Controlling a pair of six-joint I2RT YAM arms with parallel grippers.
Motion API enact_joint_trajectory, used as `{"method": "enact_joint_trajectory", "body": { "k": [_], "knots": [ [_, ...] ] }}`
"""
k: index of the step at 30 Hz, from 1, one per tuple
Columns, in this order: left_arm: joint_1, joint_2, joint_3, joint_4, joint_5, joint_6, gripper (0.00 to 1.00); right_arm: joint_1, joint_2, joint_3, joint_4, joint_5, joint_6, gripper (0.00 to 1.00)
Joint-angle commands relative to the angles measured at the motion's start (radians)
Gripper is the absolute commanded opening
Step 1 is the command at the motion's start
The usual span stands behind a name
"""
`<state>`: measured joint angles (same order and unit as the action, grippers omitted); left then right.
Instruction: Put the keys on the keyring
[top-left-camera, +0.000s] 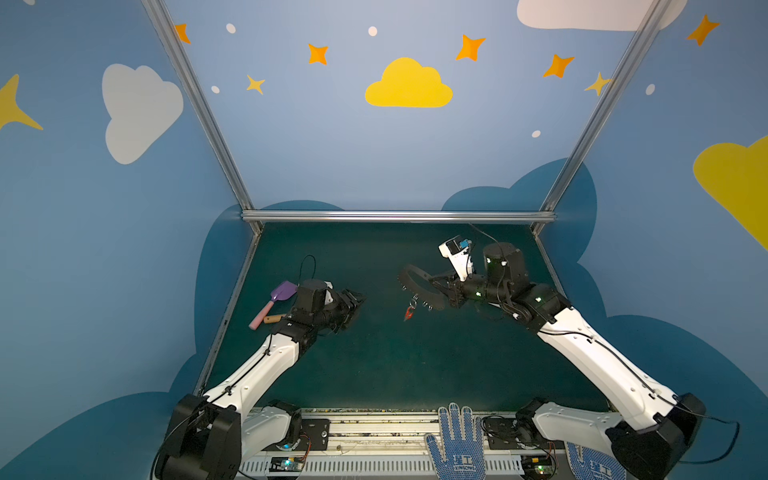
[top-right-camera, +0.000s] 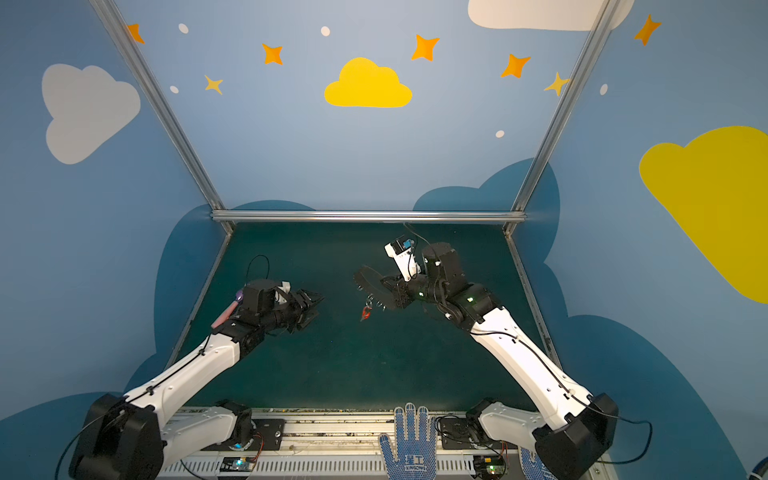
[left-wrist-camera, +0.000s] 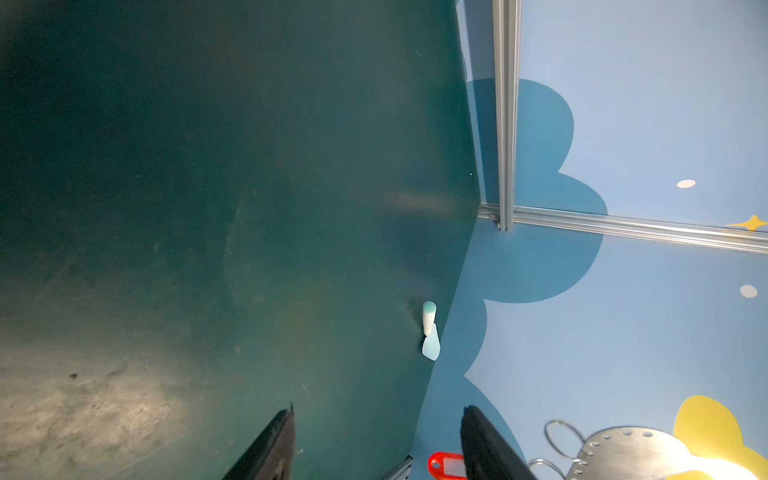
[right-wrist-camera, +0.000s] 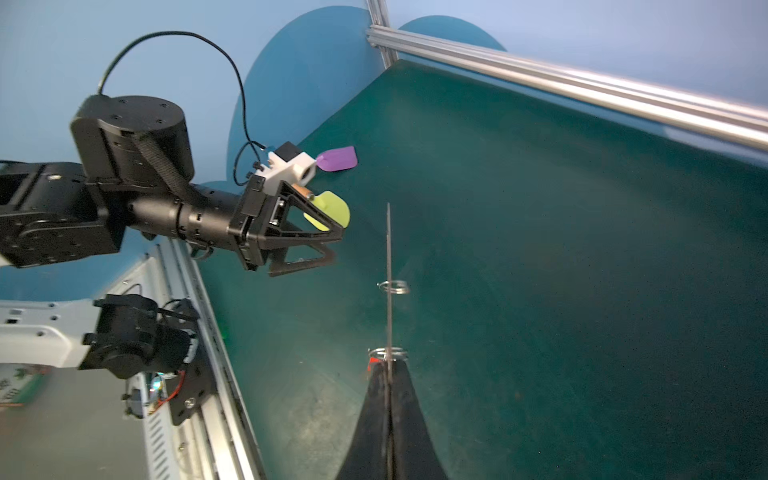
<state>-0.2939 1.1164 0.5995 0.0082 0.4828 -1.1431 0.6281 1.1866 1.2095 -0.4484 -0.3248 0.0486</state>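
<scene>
Scene: two white-and-black robot arms are seen over a dark green table (top-left-camera: 374, 365), which is enclosed by blue walls painted with clouds and stars.

Right claw: the right claw (top-left-camera: 438, 286) is closed on the keyring (top-left-camera: 428, 300), a flat grey plate with a long slot. The plate is held up off the table, right of the middle, in both top views. In the right wrist view the keyring (right-wrist-camera: 388, 249) is seen edge-on as a thin line, pinched between the two black fingers (right-wrist-camera: 374, 415).

Keys: the keys (top-left-camera: 409, 312), a small bunch with a red tag, are seen hanging just under the holed edge of the keyring, clear of the table. Two wire rings (right-wrist-camera: 392, 286) are shown threaded through the plate's edge in the right wrist view. The metal key itself is too small to be made out.

Left claw: the left claw (top-left-camera: 357, 305) is open, with nothing between its fingers (left-wrist-camera: 270, 449). It is held above the table left of the middle, apart from the keyring and pointed toward it.

Toys: a purple shovel (top-left-camera: 274, 302) with a pink handle is laid near the table's left edge, behind the left arm. A yellow-green shovel (right-wrist-camera: 332, 210) is partly hidden behind the left claw. A pale blue shovel (left-wrist-camera: 430, 332) is laid at the table's edge, by the wall.

Front rail: a blue dotted glove (top-left-camera: 455, 440) is laid on the metal rail at the near edge.
</scene>
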Motion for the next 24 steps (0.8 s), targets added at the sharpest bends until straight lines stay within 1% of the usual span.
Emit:
{"method": "enact_joint_trajectory", "body": {
  "k": [1,7,12,17,24],
  "knots": [
    [0.018,-0.038,-0.016,-0.025,-0.025,-0.007,0.69,0.022,0.008,0.070,-0.056,0.074,-0.105,0.00],
    [0.049,-0.084,-0.042,-0.045,-0.021,-0.007,0.72,0.056,0.020,0.097,-0.030,0.096,-0.118,0.00],
    [0.075,-0.113,-0.056,-0.064,-0.026,-0.009,0.77,0.082,0.029,0.067,0.030,0.122,-0.092,0.00],
    [0.103,-0.150,-0.062,-0.087,-0.036,-0.010,0.79,0.105,0.049,-0.048,0.193,0.124,-0.022,0.00],
    [0.129,-0.199,-0.061,-0.124,-0.050,-0.010,0.81,0.136,0.148,-0.206,0.474,0.111,0.094,0.00]
  ]
}}
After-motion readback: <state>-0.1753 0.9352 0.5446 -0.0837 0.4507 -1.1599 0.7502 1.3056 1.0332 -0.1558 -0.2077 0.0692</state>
